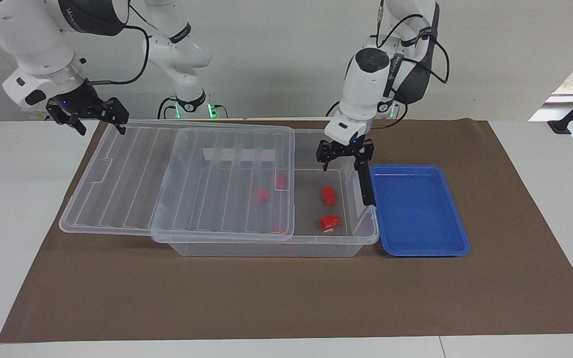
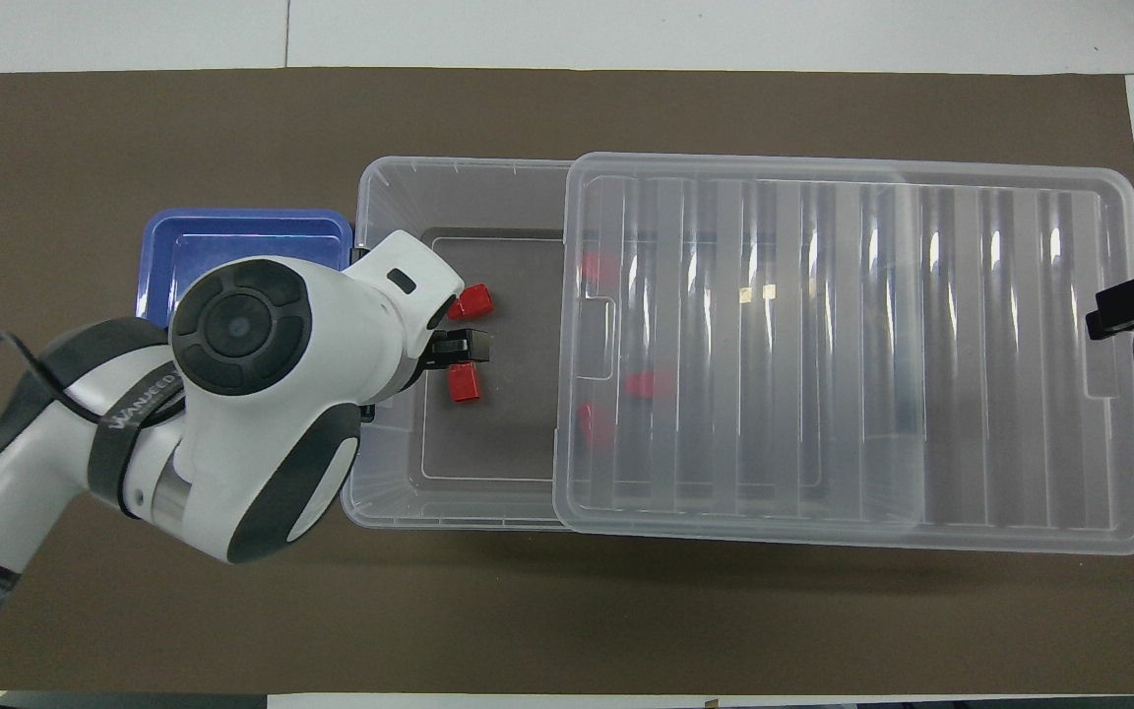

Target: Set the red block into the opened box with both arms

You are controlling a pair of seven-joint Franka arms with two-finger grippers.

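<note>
While raised over the uncovered end of the box (image 1: 266, 248) (image 2: 459, 162): left tool (image 1: 340, 164) (image 2: 464, 345), fingers spread wide, nothing between them, clear of everything below.

Directly under it, loose on the box floor: the red block (image 1: 328, 195) (image 2: 464, 382), touching neither tool. Just beside it, a little farther from the robots: a second red block (image 1: 330, 222) (image 2: 473, 301) with a white patch, also loose on the floor.

Resting on top of the box, slid toward the right arm's end and overhanging the rim there: ribbed clear lid (image 1: 177, 174) (image 2: 852, 345). Covers most of the box and leaves open only the part toward the left arm's end. Dimly visible through the lid: more red pieces (image 1: 261, 194) (image 2: 641, 384) on the floor.

On the box's end wall toward the left arm's end: black latch (image 1: 364, 186), standing upright.

Just beside that end wall, flat on the brown mat (image 1: 266, 298): shallow blue tray (image 1: 418, 209) (image 2: 242, 231), with nothing in it.

Over the middle of the lid's overhanging end edge: right tool (image 1: 101, 127) (image 2: 1133, 305), fingers apart, gripping nothing; hard to tell whether one fingertip touches the lid's edge.

Under everything, edging the mat: white worktop (image 1: 18, 199).
</note>
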